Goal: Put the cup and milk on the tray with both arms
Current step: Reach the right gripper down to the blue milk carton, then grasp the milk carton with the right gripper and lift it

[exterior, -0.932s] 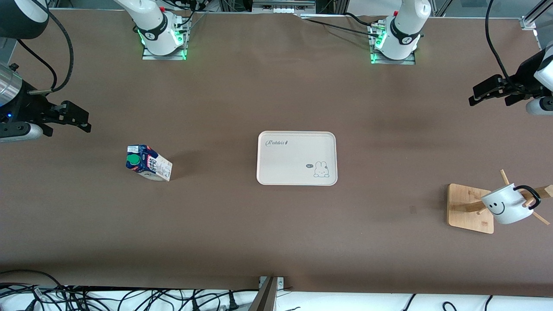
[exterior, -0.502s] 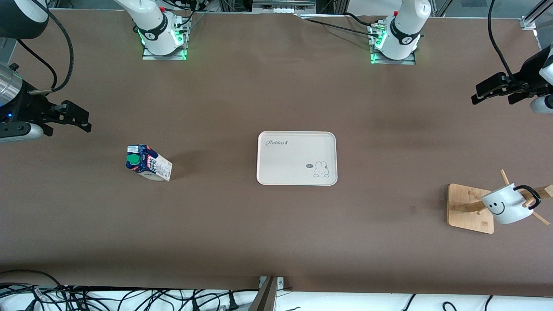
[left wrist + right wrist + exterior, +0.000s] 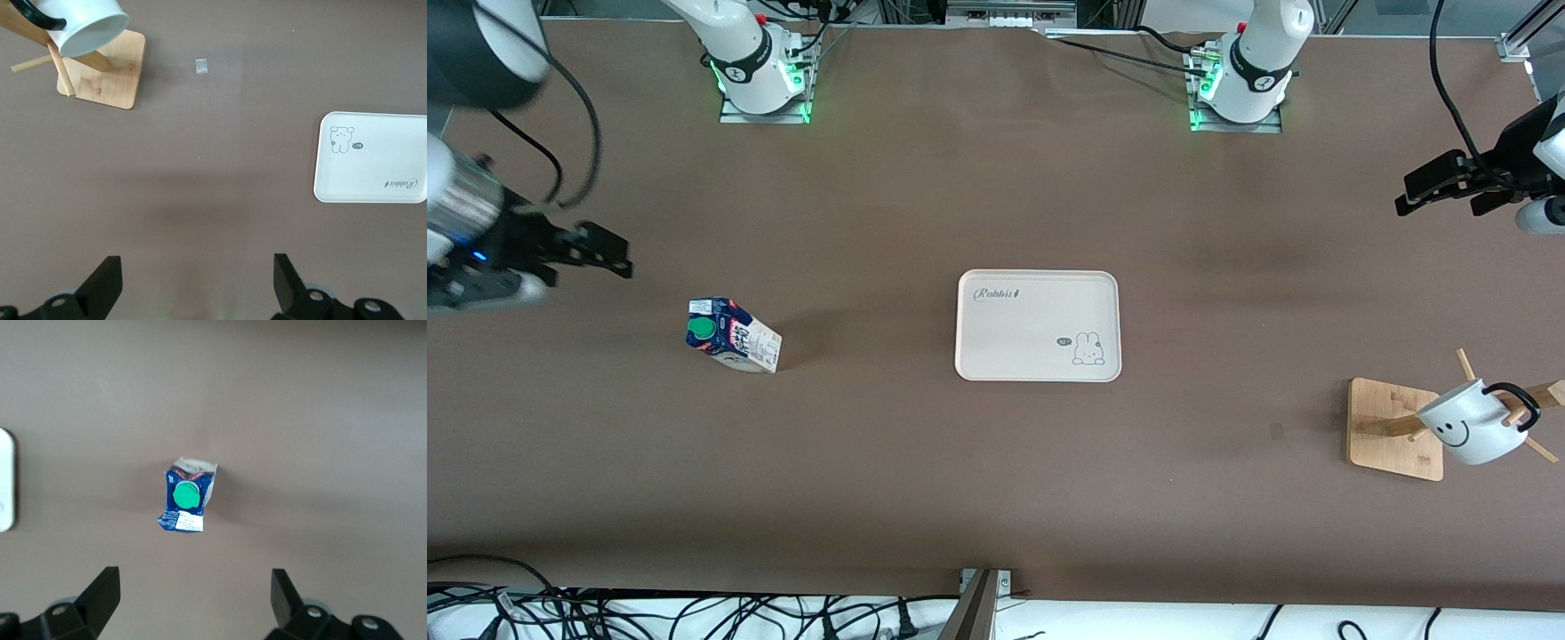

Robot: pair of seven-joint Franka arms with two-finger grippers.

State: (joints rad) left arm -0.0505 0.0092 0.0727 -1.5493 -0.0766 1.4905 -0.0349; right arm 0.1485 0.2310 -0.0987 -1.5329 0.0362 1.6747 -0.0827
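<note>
Tray [image 3: 1037, 325] holds nothing; milk [image 3: 734, 335] on table, cup [image 3: 1473, 423] hangs on rack [image 3: 1394, 428]; both hands wide.

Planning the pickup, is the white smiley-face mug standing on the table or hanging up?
Hanging: the white smiley-face mug is tilted, its black handle hooked over a peg of the wooden rack.

Cream tray [image 3: 996, 333], rabbit drawing; blue-white milk [image 3: 734, 336], green cap; white cup [image 3: 1469, 428], black smiley.
</note>
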